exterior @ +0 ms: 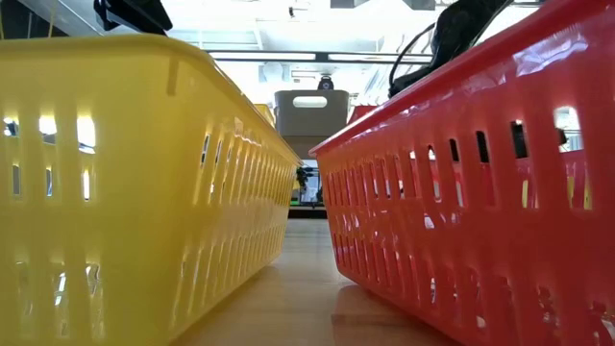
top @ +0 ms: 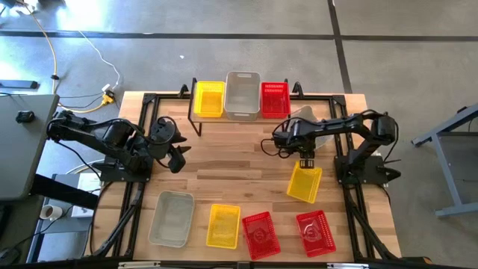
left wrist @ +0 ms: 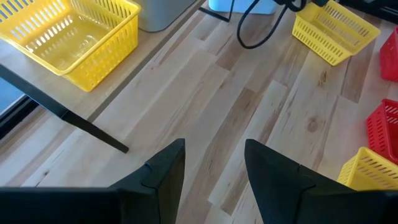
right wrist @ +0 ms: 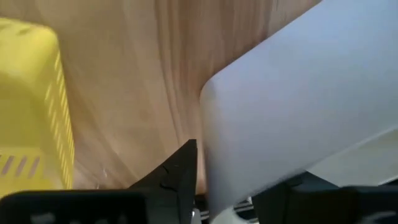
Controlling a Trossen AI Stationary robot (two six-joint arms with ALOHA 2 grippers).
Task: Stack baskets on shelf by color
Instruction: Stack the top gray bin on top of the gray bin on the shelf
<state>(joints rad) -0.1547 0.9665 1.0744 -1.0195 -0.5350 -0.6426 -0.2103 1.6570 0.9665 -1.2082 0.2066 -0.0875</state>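
Risk: the right gripper (top: 306, 161) hangs at the far end of the askew yellow basket (top: 305, 184). A thin mesh wall can slip out of a weak pinch, and then the basket would drop or tip.
Risk two: this basket sits crooked to the table (top: 239, 164) edges. If it is lifted crooked, it may not fit into the shelf yellow basket (top: 209, 99) and could bump it off.
Right jaws: there is a gap left between them, but I cannot tell if they are moving. The right wrist view shows two dark fingers and, between them, a big pale shape (right wrist: 298, 106) that I cannot name.
Left gripper (left wrist: 214, 146): it waits high over the left middle of the table, with its jaws spread and nothing in them.
Shelf (top: 195, 118): it stands at the far edge of the table. It carries yellow, then the shelf grey basket (top: 242, 95), then the shelf red basket (top: 275, 99).
Near edge: a row runs from the left, with the near grey basket (top: 172, 218), the near yellow basket (top: 223, 225) and two near red baskets (top: 261, 235).
Stuff: the baskets are shiny plastic boxes with open tops, slotted walls and rounded rims. They look light and a bit bendy, I think. The table is smooth pale wood planks.
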